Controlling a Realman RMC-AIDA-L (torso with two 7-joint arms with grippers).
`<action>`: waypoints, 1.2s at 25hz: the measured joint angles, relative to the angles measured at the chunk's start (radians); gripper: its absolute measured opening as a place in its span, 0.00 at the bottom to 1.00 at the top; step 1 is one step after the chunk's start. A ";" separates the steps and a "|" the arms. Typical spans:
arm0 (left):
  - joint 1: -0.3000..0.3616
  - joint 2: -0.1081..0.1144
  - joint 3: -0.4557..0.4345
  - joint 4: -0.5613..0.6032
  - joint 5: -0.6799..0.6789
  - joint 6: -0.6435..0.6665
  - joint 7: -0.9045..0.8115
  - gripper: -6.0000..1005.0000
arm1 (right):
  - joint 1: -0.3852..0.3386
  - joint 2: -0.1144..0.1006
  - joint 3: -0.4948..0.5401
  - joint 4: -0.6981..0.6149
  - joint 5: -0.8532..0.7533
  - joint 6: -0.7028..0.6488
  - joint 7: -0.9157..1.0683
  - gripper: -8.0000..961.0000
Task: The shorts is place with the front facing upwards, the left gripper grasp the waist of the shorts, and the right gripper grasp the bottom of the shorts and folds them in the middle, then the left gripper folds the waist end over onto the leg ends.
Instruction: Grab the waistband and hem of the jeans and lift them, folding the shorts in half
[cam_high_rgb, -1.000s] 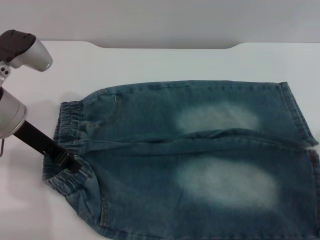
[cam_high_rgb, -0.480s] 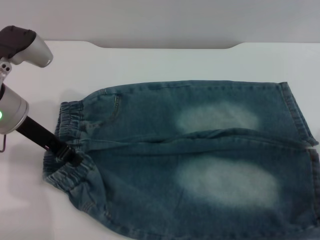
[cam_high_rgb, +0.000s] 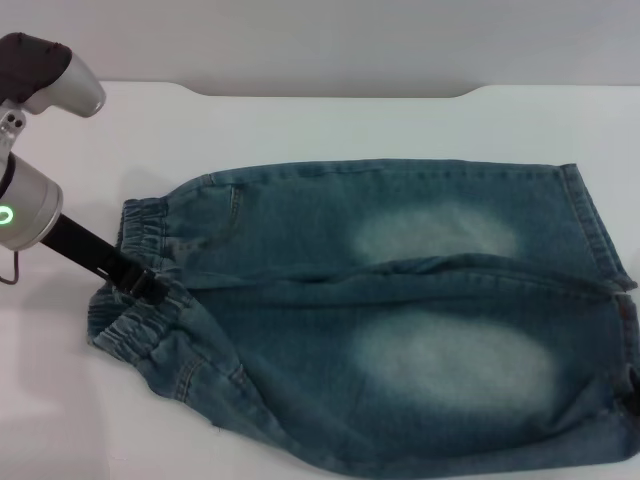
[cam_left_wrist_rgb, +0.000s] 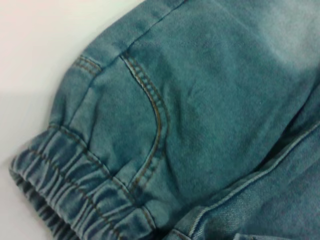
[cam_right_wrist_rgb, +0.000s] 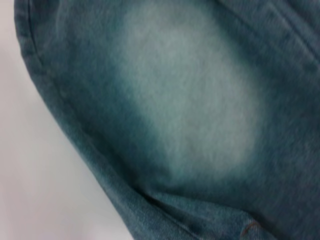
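Gripping the waist with my left hand, I see the shorts lying flat on the counter. Lengthwise fold starting; next, lift both ends together. Right hand unseen.

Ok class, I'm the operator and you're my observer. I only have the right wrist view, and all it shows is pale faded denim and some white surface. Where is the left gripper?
Observer: In the head view, the left gripper is at the waist of the shorts, about midway along the band.
Operator: Which way do the shorts lie?
Observer: The waist is toward the robot's left and the leg ends toward its right, on a white table.
Operator: And the left wrist view?
Observer: It shows a curved, stitched pocket next to the gathered elastic.
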 joint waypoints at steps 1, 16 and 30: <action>-0.002 0.000 -0.001 0.000 0.000 -0.002 0.000 0.04 | -0.006 0.007 0.003 -0.019 0.005 0.003 -0.005 0.04; -0.025 -0.004 -0.005 0.008 -0.006 -0.072 0.023 0.06 | -0.061 -0.037 0.091 -0.120 0.267 -0.001 -0.063 0.06; -0.024 0.005 -0.106 0.089 -0.009 -0.141 0.065 0.07 | -0.074 -0.082 0.271 -0.119 0.444 0.036 -0.105 0.07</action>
